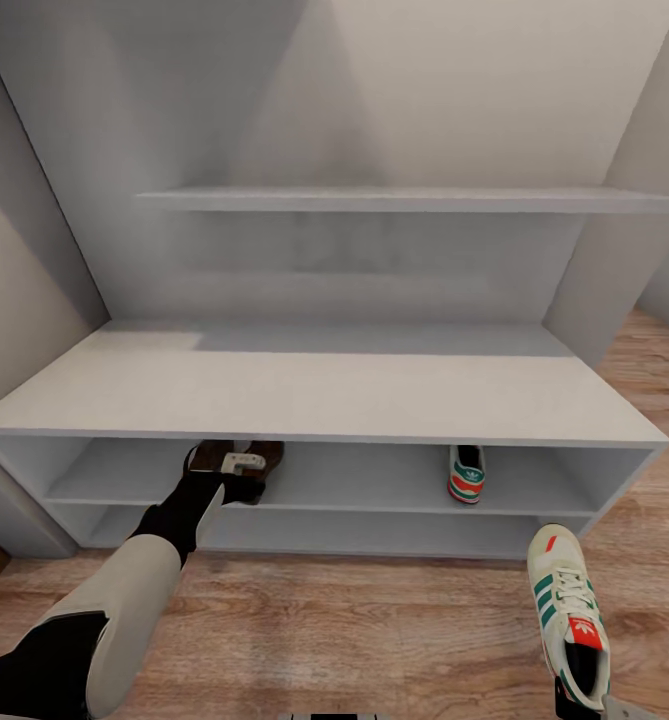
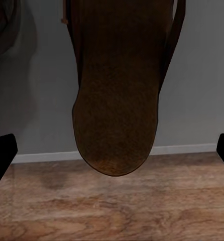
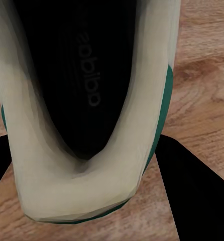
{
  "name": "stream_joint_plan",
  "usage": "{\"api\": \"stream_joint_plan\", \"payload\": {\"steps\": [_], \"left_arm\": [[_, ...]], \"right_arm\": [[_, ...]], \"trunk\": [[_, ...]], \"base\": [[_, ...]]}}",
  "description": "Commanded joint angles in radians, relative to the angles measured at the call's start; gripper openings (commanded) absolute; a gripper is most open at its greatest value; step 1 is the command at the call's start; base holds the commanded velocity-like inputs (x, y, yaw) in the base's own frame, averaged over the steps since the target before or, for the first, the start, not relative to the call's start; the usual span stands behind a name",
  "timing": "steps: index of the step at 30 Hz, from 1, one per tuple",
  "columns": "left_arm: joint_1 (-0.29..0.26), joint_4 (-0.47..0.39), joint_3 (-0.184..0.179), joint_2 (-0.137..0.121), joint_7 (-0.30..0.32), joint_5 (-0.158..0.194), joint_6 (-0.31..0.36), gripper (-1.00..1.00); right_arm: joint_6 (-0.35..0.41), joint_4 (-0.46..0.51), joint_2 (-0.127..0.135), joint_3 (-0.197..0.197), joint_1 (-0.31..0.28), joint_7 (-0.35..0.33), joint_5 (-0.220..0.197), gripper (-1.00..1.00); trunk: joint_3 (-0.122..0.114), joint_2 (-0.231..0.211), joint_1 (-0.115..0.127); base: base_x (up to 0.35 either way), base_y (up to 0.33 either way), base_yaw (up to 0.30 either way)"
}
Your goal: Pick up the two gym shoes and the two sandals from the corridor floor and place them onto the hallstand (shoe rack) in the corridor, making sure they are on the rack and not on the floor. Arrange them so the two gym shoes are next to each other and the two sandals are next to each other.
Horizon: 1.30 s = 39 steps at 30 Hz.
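My left gripper reaches into the upper open level of the pale grey hallstand. Its jaws are open, and a brown sandal lies on that shelf just beyond them. The left wrist view has the sandal's dark footbed between the wide-spread fingertips, untouched, with its heel reaching past the shelf's front edge. I cannot make out the second sandal for sure. One gym shoe stands on the same shelf at the right. My right gripper is shut on the heel of the other gym shoe, held over the floor.
Wood plank floor runs in front of the hallstand. A long wall shelf hangs above the bench top. Walls close in on both sides. The lower shelf level shows bare grey.
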<state>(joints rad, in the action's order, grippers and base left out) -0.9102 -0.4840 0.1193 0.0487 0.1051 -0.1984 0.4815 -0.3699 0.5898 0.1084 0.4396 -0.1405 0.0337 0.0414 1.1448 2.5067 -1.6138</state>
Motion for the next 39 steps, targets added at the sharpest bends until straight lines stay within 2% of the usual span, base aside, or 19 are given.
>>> {"api": "stream_joint_plan", "payload": {"steps": [1, 5, 12, 19, 22, 26, 30, 31, 34, 36, 37, 39], "left_arm": [[0.0, -0.002, 0.008, 0.001, 0.008, -0.011, 0.005, 1.0], [0.0, -0.002, 0.008, 0.001, 0.008, -0.01, 0.005, 1.0], [0.002, -0.001, 0.008, 0.001, 0.008, -0.011, -0.002, 1.0], [0.037, -0.001, 0.01, -0.003, 0.008, -0.01, -0.102, 1.0], [0.111, -0.001, 0.011, -0.012, 0.01, -0.006, -0.178, 1.0], [0.16, -0.001, 0.011, -0.021, 0.01, 0.017, -0.251, 1.0], [0.236, -0.001, 0.011, -0.045, 0.012, 0.078, -0.351, 1.0], [0.277, -0.001, 0.011, -0.063, 0.024, 0.114, -0.396, 1.0], [0.34, 0.001, 0.011, -0.091, 0.074, 0.148, -0.49, 1.0], [0.368, 0.002, 0.011, -0.1, 0.093, 0.152, -0.535, 1.0], [0.4, 0.005, 0.011, -0.105, 0.106, 0.155, -0.585, 1.0], [0.415, 0.006, 0.011, -0.107, 0.109, 0.156, -0.607, 1.0]], "right_arm": [[-0.003, -0.001, 0.0, 0.0, -0.001, 0.005, 0.004, -1.0], [-0.003, -0.001, 0.0, 0.0, -0.001, 0.005, 0.005, -1.0], [-0.003, -0.001, 0.0, 0.0, -0.001, 0.005, 0.004, -1.0], [-0.003, -0.001, 0.0, 0.0, -0.001, 0.005, 0.003, -1.0], [-0.003, -0.001, 0.0, 0.001, -0.001, 0.005, 0.003, -1.0], [-0.003, -0.001, 0.0, 0.001, -0.001, 0.005, 0.003, -1.0], [-0.003, -0.001, 0.0, 0.001, -0.001, 0.005, 0.003, -1.0], [-0.003, -0.001, 0.0, 0.001, -0.001, 0.005, 0.003, -1.0], [-0.003, -0.001, 0.0, 0.0, -0.001, 0.004, 0.004, -1.0], [-0.003, -0.001, 0.0, -0.001, -0.001, 0.004, 0.004, -1.0], [-0.003, -0.002, -0.001, -0.001, -0.001, 0.003, 0.005, -1.0], [-0.003, -0.002, 0.0, -0.001, -0.001, 0.003, 0.005, -1.0]], "trunk": [[0.001, 0.0, 0.0], [0.001, 0.0, 0.0], [0.001, 0.0, 0.0], [0.001, 0.0, 0.0], [0.001, 0.0, 0.0], [0.001, 0.0, 0.0], [0.001, 0.0, 0.0], [0.001, 0.0, 0.0], [0.001, 0.0, 0.0], [0.001, 0.0, 0.0], [0.001, 0.0, 0.0], [0.001, 0.0, 0.0]], "base": [[0.0, 0.0, 0.0], [0.0, 0.0, 0.0], [-0.26, -0.142, 0.0], [-0.31, -0.076, 0.0], [-0.326, -0.014, 0.0], [-0.332, -0.004, 0.0], [-0.335, -0.001, 0.0], [-0.336, 0.0, 0.0], [-0.336, 0.0, 0.0], [-0.337, 0.0, 0.0], [-0.337, 0.0, 0.0], [-0.337, 0.0, 0.0]]}}
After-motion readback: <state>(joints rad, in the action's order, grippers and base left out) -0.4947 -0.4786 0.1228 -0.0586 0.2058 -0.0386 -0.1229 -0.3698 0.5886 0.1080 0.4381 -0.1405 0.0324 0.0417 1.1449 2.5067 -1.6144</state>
